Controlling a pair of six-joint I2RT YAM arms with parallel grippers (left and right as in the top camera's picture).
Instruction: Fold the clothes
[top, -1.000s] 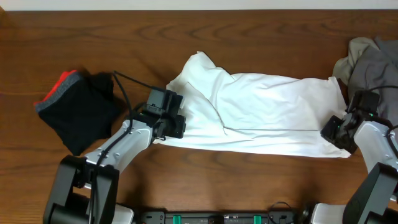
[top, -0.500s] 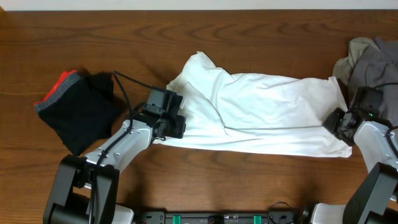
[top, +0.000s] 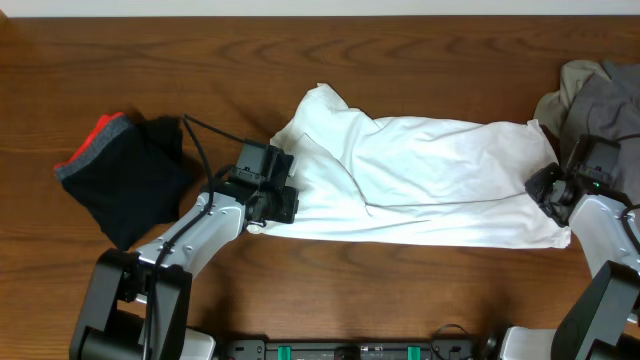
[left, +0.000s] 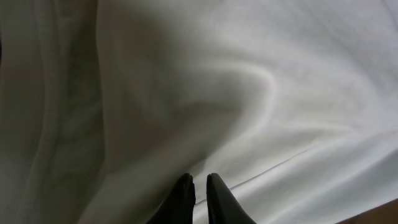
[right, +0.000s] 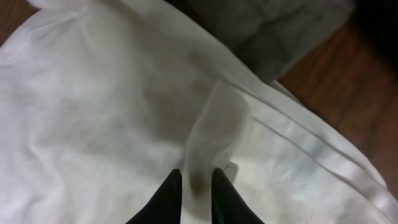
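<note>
Fingers (left: 184, 198) of the left hand (left: 199, 190) stand nearly together, only a sliver between them, nipping the white garment (top: 430, 180) at its left edge. The right hand (right: 196, 186) is just as narrow, with a raised fold of the same cloth caught between its tips at the garment's right end. The garment lies stretched across the middle of the desk (top: 300, 60). A black garment (top: 130, 185) lies to the left and a grey garment (top: 600, 100) at the far right.
</note>
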